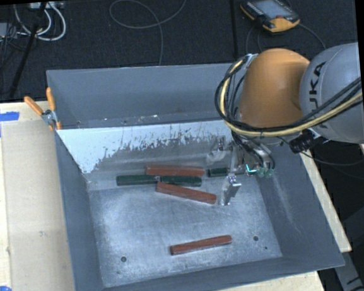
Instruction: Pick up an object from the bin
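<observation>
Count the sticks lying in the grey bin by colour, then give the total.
Red-brown sticks: 3
Dark green sticks: 3 (two end to end, and one whose short end shows beside the gripper)
Total: 6
</observation>
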You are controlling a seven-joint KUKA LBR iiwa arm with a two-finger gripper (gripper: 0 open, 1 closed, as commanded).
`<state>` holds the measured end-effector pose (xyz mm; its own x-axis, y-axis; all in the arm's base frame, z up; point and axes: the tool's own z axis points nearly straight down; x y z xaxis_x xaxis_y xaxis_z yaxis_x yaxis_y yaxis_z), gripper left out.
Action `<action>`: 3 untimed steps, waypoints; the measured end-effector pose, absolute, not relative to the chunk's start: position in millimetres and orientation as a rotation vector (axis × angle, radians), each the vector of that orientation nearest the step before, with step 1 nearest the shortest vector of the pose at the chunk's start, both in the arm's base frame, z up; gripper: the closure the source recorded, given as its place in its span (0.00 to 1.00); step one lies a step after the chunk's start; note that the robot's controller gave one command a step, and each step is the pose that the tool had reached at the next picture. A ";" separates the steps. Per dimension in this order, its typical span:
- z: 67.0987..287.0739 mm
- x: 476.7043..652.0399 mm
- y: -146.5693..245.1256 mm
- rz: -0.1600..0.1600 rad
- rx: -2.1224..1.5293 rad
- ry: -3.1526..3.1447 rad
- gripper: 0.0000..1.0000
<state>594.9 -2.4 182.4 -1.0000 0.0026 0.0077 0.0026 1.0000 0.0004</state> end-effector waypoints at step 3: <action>82.9 622.9 13.3 0.005 -0.088 -3.170 1.00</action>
